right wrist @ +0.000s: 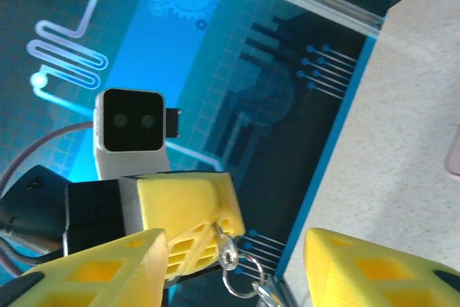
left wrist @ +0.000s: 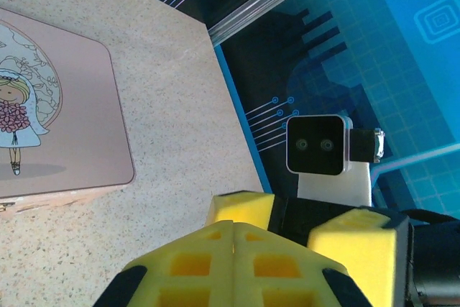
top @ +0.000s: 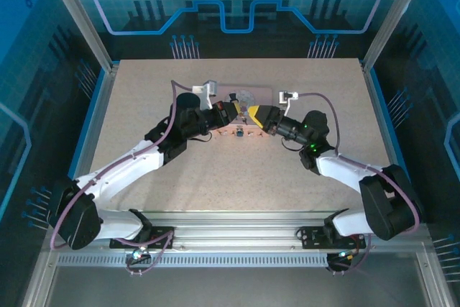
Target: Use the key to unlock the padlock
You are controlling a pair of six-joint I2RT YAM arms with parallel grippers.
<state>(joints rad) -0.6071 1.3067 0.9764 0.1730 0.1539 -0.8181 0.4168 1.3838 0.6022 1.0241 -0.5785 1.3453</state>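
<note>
Padlock (top: 238, 133) is hanging on the front side of the pink box (left wrist: 65, 106) and under the place where the two grippers are meeting. From above it is too small for telling which way its shackle is pointing.

Both arms are reaching forward and bending inward at the elbows. The left gripper (top: 235, 110) is pointing to the right and the right gripper (top: 251, 114) to the left, so they are facing each other tip to tip above the table, close together.

The left gripper is keeping its yellow pads pressed fully together. In the right wrist view a small silvery piece is sticking out at its fingertips, with thin wire rings (right wrist: 241, 282) hanging under it. This is probably the key (right wrist: 228, 248); its blade is hidden, so I cannot tell its axis.

The right gripper is standing with its fingers (right wrist: 108, 267) well apart. They are holding nothing, and the rings are showing in the gap between them.
</note>
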